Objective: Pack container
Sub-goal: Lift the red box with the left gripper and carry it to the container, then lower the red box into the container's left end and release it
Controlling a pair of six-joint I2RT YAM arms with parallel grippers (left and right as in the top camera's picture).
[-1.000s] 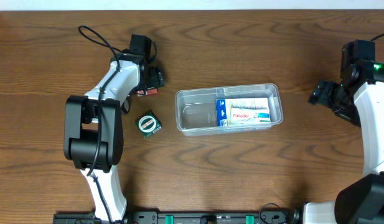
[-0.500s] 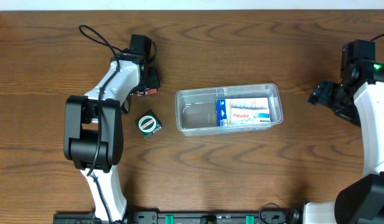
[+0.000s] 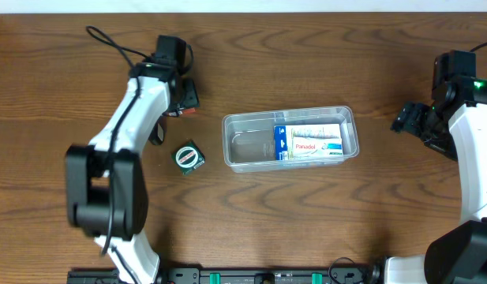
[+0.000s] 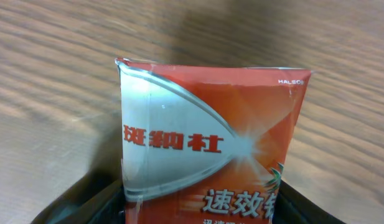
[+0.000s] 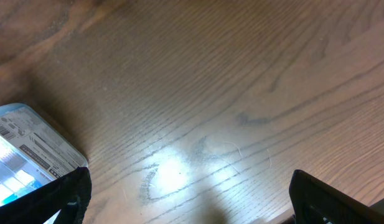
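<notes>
The clear plastic container (image 3: 251, 154) lies mid-table with a blue and white Panadol box (image 3: 309, 143) in its right half. Its corner shows in the right wrist view (image 5: 30, 149). My left gripper (image 3: 186, 101) is shut on a red and silver box (image 4: 210, 149), held just above the wood up and left of the container. The box fills the left wrist view between the dark fingers. My right gripper (image 3: 402, 120) is open and empty, over bare wood right of the container; it also shows in the right wrist view (image 5: 192, 199).
A small green round-printed box (image 3: 189, 156) lies on the table left of the container, below my left gripper. A black cable (image 3: 117, 46) loops off the left arm. The table's back edge runs along the top.
My left gripper has moved slightly up and left with the red box, and the left arm has swung leftward. The right arm has not moved.
</notes>
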